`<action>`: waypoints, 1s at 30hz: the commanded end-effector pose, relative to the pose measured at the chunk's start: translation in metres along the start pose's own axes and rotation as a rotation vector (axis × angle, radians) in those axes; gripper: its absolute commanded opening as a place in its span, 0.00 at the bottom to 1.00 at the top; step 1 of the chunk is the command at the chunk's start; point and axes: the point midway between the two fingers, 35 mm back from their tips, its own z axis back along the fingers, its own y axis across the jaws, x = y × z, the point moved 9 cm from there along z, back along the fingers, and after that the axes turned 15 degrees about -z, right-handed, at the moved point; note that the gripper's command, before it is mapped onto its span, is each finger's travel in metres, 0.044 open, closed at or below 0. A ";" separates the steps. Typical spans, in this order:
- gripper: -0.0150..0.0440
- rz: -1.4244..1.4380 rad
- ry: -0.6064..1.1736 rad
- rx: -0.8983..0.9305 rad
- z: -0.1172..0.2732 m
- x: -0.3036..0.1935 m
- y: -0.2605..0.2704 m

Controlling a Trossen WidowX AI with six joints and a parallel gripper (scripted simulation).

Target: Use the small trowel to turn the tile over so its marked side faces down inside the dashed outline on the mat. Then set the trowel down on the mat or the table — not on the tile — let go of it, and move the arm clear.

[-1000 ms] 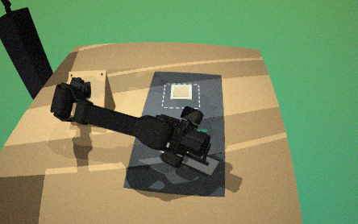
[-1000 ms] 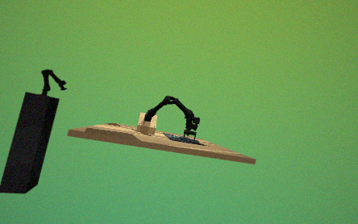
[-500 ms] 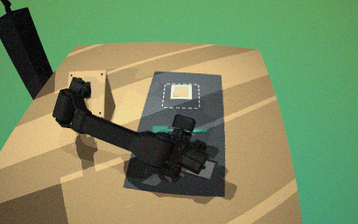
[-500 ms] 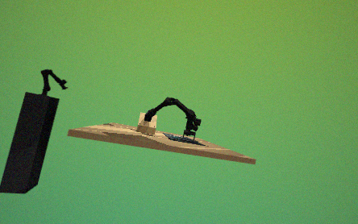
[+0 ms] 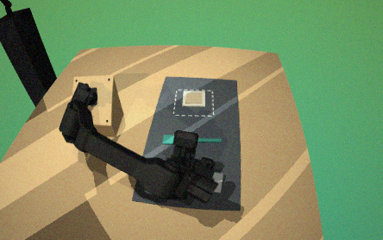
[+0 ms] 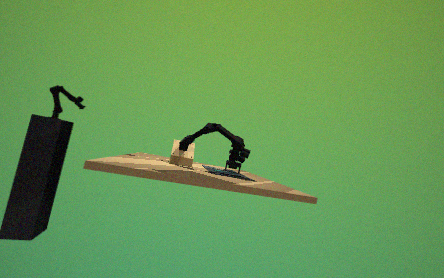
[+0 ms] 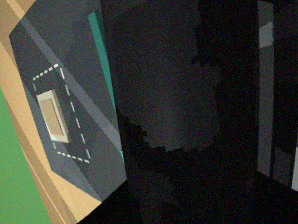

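Note:
The tile (image 5: 193, 98) (image 7: 53, 117), pale with a tan square on its upper face, lies flat at the far side of the dashed outline (image 5: 214, 106) (image 7: 76, 118) on the dark mat (image 5: 228, 125) (image 7: 80, 50). Whether the tan square is the marked side, I cannot tell. My gripper (image 5: 210, 181) (image 6: 233, 168) is low over the near right part of the mat, well away from the tile, and shut on the trowel. The trowel's grey blade (image 5: 220, 183) sticks out beside the fingers. Its handle is hidden by the dark gripper; the wrist view is mostly blocked.
A teal strip (image 5: 210, 140) (image 7: 102, 50) lies across the mat between my gripper and the outline, partly behind the arm. A wooden block (image 5: 103, 113) (image 6: 182, 161) stands by the arm's base. A dark pillar (image 5: 27, 52) (image 6: 37, 175) stands beyond the table's left edge.

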 end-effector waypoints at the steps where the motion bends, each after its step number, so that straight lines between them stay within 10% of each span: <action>1: 0.25 0.034 0.029 0.032 0.008 -0.001 -0.005; 30: 0.25 0.105 0.110 0.106 0.016 -0.005 -0.037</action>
